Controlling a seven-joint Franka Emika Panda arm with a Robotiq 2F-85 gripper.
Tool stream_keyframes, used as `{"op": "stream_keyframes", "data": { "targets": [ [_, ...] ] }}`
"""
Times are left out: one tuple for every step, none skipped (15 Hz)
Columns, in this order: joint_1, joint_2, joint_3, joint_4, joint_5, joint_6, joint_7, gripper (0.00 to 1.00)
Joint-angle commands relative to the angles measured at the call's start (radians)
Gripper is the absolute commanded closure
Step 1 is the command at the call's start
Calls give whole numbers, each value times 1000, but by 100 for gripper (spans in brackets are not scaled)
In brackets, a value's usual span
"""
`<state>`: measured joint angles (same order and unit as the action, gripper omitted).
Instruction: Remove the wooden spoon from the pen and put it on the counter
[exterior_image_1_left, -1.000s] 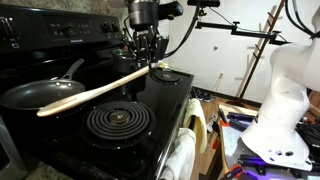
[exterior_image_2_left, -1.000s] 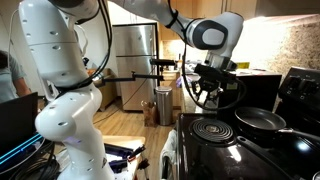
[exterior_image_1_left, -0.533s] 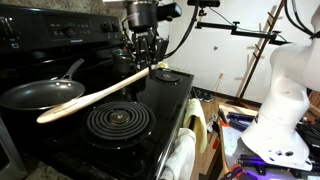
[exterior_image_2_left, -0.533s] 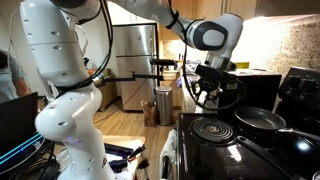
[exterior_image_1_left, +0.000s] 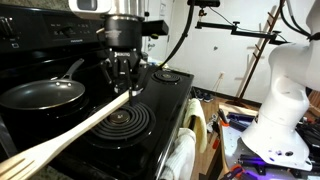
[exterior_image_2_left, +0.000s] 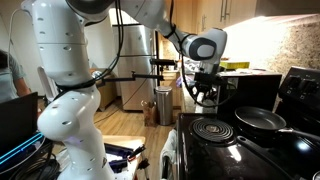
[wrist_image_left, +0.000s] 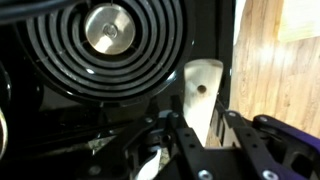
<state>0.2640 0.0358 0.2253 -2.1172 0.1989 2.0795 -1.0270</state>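
Observation:
My gripper (exterior_image_1_left: 123, 86) is shut on the handle end of the wooden spoon (exterior_image_1_left: 70, 130), which slants down toward the front left corner above the stove. The spoon is clear of the black frying pan (exterior_image_1_left: 40, 95), which sits on the left burner with its silvery handle pointing back. In the wrist view the pale handle end with a hole (wrist_image_left: 201, 95) sits between my fingers (wrist_image_left: 205, 140), next to the coil burner (wrist_image_left: 100, 45). In an exterior view the gripper (exterior_image_2_left: 204, 88) hangs at the stove's front edge, with the pan (exterior_image_2_left: 260, 120) further back.
A black stove top (exterior_image_1_left: 165, 100) carries a spiral coil burner (exterior_image_1_left: 118, 120) below the gripper. A white towel (exterior_image_1_left: 182, 155) hangs on the oven front. A white robot base (exterior_image_1_left: 280, 110) stands to the side, above wooden floor (wrist_image_left: 280, 70).
The gripper has moved toward the front of the stove with the spoon. The spoon now slants lower, its bowl end near the front left corner, away from the pan.

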Motion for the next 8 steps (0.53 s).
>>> {"op": "stream_keyframes", "data": {
  "targets": [
    [11,111,42,52,37,133,-34,91],
    [12,140,54,65,35,160,-33,91],
    [13,175,68,87,41,179,-38,91],
    [14,205,79,107,24,197,-27,91],
    [12,231,93,127,26,203,-29,91],
    [6,249,102,145,25,191,-28,91],
    [1,206,99,101,2,182,6,91],
    [1,224,104,114,1,182,6,71]
  ]
}}
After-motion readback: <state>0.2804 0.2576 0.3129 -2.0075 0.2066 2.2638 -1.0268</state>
